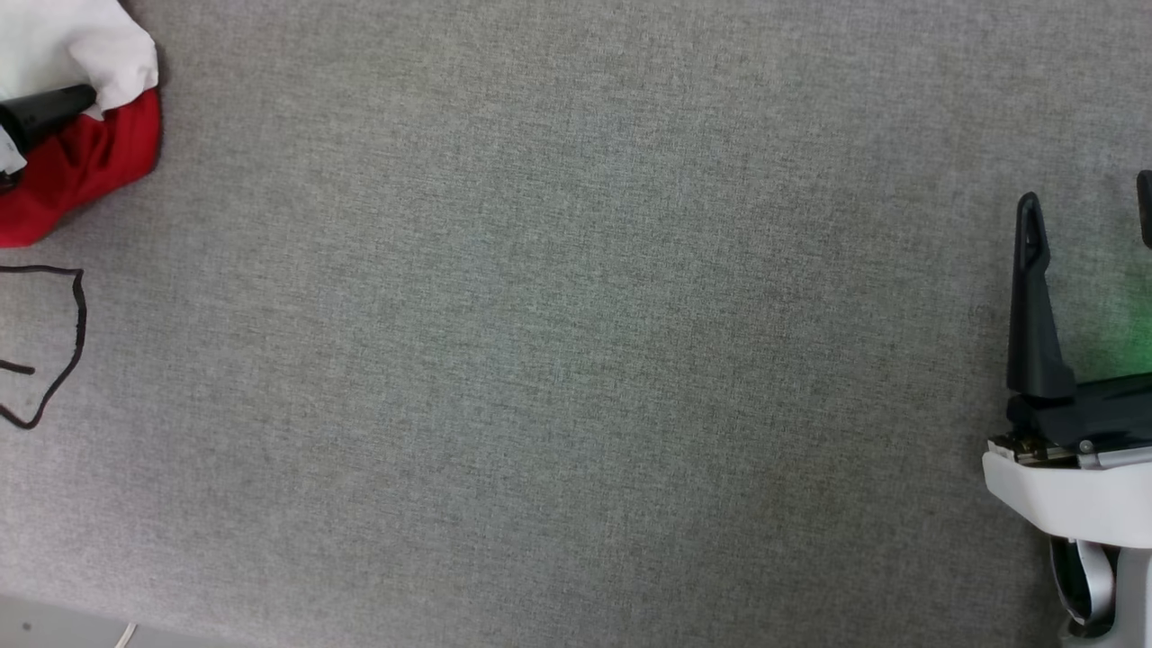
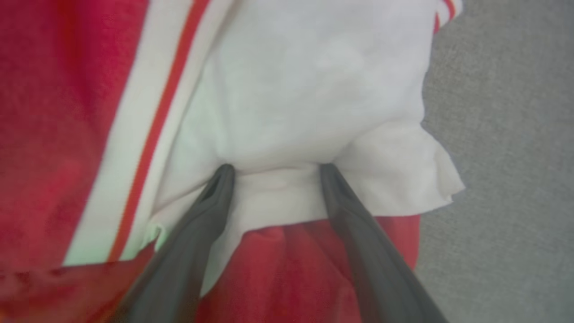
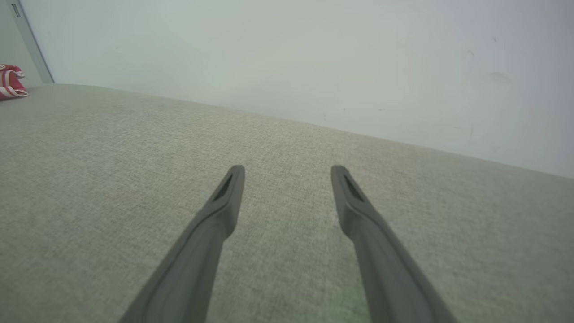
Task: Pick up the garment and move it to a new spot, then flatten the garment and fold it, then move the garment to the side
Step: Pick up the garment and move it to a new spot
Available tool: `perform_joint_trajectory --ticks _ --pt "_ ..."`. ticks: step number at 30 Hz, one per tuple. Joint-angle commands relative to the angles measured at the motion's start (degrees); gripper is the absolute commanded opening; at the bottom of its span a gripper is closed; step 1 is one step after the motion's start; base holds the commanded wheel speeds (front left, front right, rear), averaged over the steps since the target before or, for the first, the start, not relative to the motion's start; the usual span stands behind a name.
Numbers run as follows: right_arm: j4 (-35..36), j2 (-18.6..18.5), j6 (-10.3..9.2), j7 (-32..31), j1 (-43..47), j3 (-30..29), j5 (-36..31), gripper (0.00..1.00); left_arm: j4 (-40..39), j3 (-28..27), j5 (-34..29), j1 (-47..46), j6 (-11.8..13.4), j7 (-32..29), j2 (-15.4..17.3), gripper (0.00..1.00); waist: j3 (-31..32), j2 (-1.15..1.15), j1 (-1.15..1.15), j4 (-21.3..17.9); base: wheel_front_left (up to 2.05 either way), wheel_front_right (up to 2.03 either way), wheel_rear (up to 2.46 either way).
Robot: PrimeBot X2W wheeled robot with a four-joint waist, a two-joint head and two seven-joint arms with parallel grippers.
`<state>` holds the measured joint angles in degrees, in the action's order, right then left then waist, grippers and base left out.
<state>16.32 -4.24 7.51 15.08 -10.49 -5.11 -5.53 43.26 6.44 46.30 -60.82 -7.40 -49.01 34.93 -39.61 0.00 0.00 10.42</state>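
Currently your left gripper (image 2: 273, 168) stands spread, tips straddling a fold in the white sleeve (image 2: 314, 80) of the red jersey T-shirt (image 2: 67, 112) at far left, evidently positioned to pinch it. Your right gripper (image 3: 287, 172) is spread and idle over the grey fabric surface (image 3: 89, 179).

Wide, flat, grey woven fabric surface (image 1: 576, 360). At far upper left of head view, garment (image 1: 90, 171) lies bunched on it: red body, white sleeve on top, red-white striped trim. Just below garment, apart from it, black line (image 1: 83, 315) drawn on surface, a curved outline running off left edge.
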Motion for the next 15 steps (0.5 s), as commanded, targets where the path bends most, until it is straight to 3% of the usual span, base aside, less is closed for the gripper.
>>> perform_joint_trajectory --ticks 1,2,3,6,15 --pt "0.3 -0.3 -0.04 0.1 -1.1 -0.1 0.3 1.0 2.3 1.7 -0.3 1.4 0.0 -0.8 -1.8 1.0 -0.4 0.0 0.0 -0.1 0.0 0.0 0.0" --pt "0.3 -0.3 -0.04 0.1 -1.1 -0.1 0.3 1.0 2.9 2.2 -0.4 1.7 0.0 -0.7 -1.9 1.0 -0.5 0.0 0.0 -0.2 0.0 0.0 0.0" --pt "0.3 -0.2 -0.04 0.1 -1.2 -0.1 0.4 1.0 3.3 2.6 -0.2 1.7 0.1 -0.4 -1.9 0.0 -0.5 0.0 0.0 -0.2 0.0 0.0 0.0" --pt "0.0 0.0 -0.04 0.1 -1.3 -0.4 0.6 1.0 3.7 3.6 -0.3 1.6 0.1 1.0 -1.7 0.0 -0.2 0.0 0.0 -0.2 0.0 0.0 0.0" --pt "-1.6 0.6 -0.04 0.1 -0.5 -0.1 1.3 1.0 -0.7 9.2 -1.6 -2.7 0.1 9.2 3.7 0.0 5.0 0.0 0.0 0.4 0.0 0.0 0.0"
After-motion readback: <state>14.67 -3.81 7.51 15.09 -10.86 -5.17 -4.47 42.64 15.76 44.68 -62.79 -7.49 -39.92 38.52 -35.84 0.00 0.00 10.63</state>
